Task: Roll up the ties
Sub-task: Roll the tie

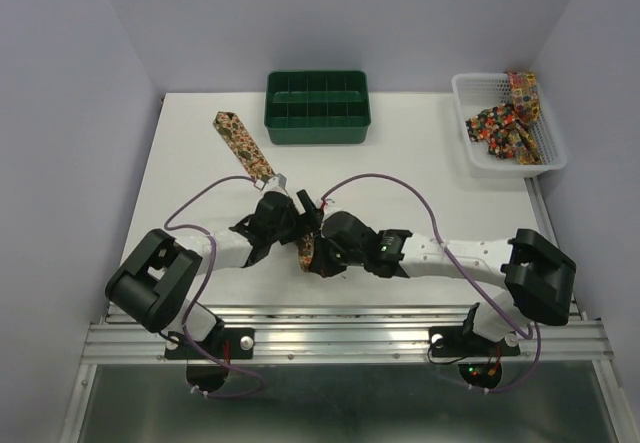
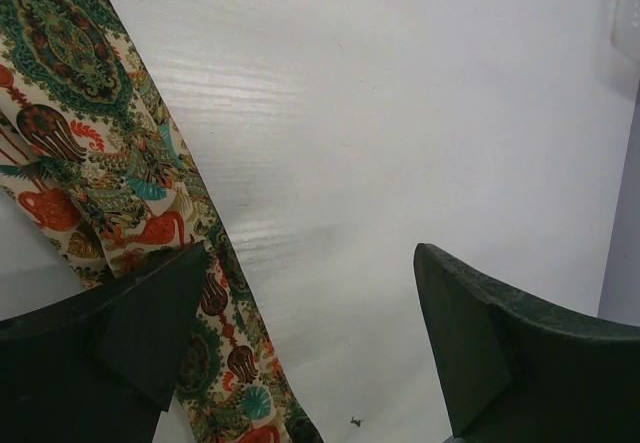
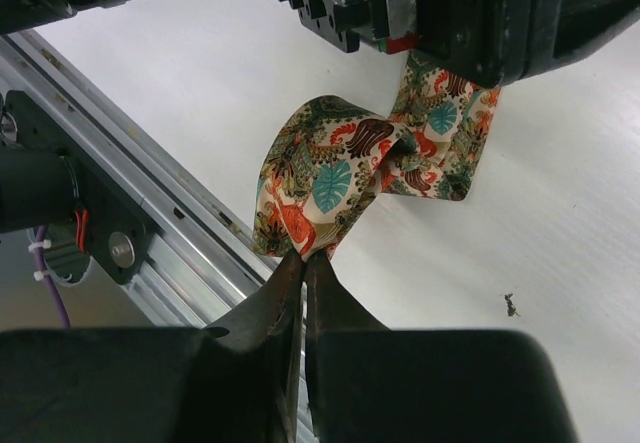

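A long narrow fabric necktie [image 1: 240,143] with a busy tan, red, brown and green print lies slantwise on the white counter [image 1: 480,213]. Its pointed end is toward the far left corner, and its length runs back toward the middle of the near edge, where it passes under the two arms.

The left gripper [image 1: 272,213] sits over this necktie [image 2: 110,163] with its black fingers spread wide. One finger [image 2: 150,323] overlaps the cloth and the other finger stands over bare counter.

The right gripper [image 1: 318,253], just beside the left one, has its fingers pressed together. They pinch the edge of the necktie [image 3: 330,183], which is bent into a loose, raised fold near the counter's near edge.

A dark green plastic compartment tray [image 1: 317,128] stands at the middle of the far edge. A white mesh basket [image 1: 480,77] in the far right corner holds more printed ties [image 1: 505,123], heaped together.
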`<state>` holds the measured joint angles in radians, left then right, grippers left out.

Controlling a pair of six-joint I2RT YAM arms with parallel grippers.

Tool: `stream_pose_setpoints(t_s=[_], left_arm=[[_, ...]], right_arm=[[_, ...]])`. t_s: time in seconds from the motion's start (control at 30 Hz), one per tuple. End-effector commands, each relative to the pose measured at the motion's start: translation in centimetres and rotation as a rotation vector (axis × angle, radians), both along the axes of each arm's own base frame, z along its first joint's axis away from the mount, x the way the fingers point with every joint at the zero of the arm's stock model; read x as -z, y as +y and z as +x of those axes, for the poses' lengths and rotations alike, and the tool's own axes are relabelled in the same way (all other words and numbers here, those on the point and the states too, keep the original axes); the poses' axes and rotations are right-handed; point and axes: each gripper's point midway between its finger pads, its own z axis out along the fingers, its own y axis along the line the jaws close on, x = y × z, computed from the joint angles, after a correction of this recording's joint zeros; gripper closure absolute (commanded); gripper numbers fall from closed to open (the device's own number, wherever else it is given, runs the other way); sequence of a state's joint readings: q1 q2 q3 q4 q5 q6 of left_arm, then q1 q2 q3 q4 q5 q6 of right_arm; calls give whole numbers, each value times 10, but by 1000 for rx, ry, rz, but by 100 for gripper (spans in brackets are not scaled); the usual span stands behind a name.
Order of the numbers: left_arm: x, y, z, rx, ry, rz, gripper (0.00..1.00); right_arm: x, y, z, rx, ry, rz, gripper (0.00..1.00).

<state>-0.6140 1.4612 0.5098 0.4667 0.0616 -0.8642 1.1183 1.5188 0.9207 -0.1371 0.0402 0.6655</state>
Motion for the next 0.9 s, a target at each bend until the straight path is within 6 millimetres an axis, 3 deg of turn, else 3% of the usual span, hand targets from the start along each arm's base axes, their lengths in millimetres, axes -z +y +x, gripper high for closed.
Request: stream_pose_setpoints(t_s=[0.0,0.1,0.27,0.33,0.43,0.57,0.6,0.67,0.7,0.8,0.87], left_arm=[[39,31,-13,-68,112,184,1],[40,45,1,-131,114,296,1],[44,53,18,-150,104,365,1],[46,52,20,-139,106,376,1],[52,51,19,-115,116,391,1],[55,47,18,-90,117,385,1],[54,45,18,-82,116,381,1],[49,38,21,-57,100,354,1],[44,35,22,-49,88,342,1],[34,29,26,-30,62,319,1],[19,24,29,-22,31,291,1]], right_arm=[[-30,6,1,-33,-25,56,95],[-15,-8,-14,-77,22,-2,95],[43,-53,-28,-13,141,-182,92],[55,-63,-33,-3,168,-215,91],[73,-86,-28,64,161,-295,89],[91,-128,-4,237,77,-481,87],[93,-129,-4,232,74,-496,84],[93,-124,-5,198,76,-479,69],[89,-110,-10,128,86,-425,56],[67,-90,-15,36,69,-303,44],[45,-80,-10,25,26,-233,44]])
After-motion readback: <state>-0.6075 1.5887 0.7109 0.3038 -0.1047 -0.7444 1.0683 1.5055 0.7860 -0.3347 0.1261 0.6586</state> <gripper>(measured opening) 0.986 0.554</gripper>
